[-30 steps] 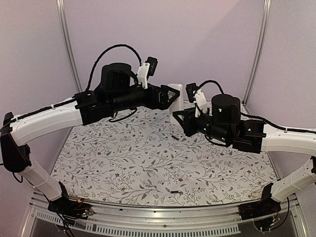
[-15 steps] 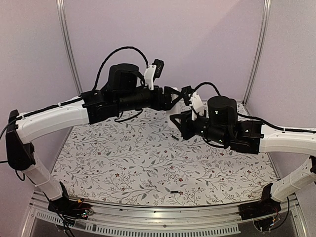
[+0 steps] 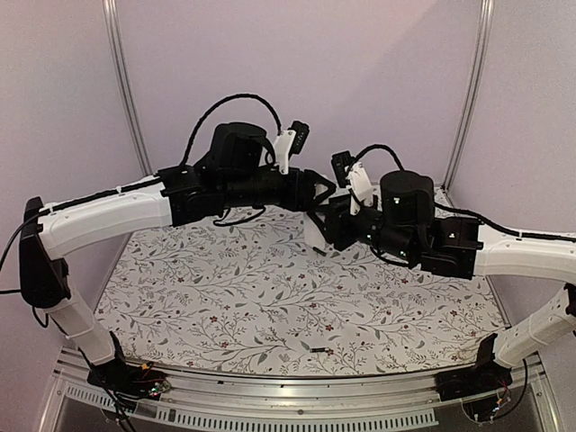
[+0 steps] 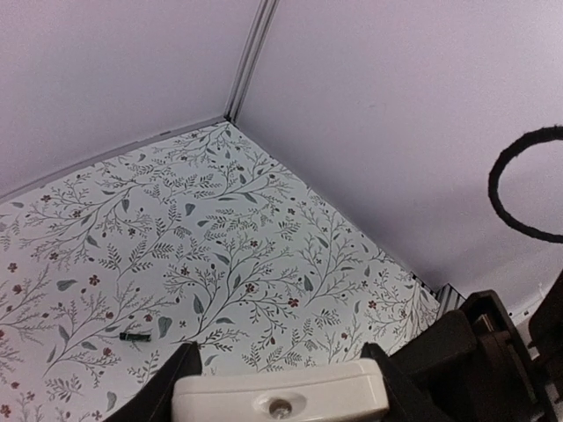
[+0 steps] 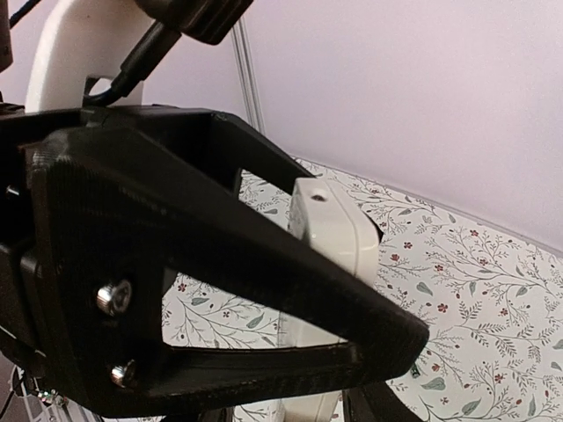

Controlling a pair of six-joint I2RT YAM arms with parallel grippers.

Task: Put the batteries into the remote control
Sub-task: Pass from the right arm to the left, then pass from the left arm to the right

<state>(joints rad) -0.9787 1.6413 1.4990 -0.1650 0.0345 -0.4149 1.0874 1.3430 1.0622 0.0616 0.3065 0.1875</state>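
The white remote control [image 3: 314,234] hangs in the air above the back of the table, between the two grippers. My left gripper [image 3: 317,200] is shut on it: in the left wrist view both black fingers press the sides of the remote control [image 4: 281,400]. My right gripper [image 3: 328,225] is open, its jaws a little apart around the lower part of the remote control [image 5: 332,230]. One battery [image 3: 319,349] lies near the table's front edge. Another small dark stick [image 3: 319,251], perhaps a battery, lies under the grippers.
A floral mat [image 3: 225,288] covers the table. Lilac walls with metal corner posts [image 3: 124,90] close in the back and sides. A black cable loop [image 4: 528,185] from the right arm hangs near the left gripper.
The left gripper moved right and closed onto the remote control. The right gripper, shut on it a second ago, has opened. The remote control now sits lower.
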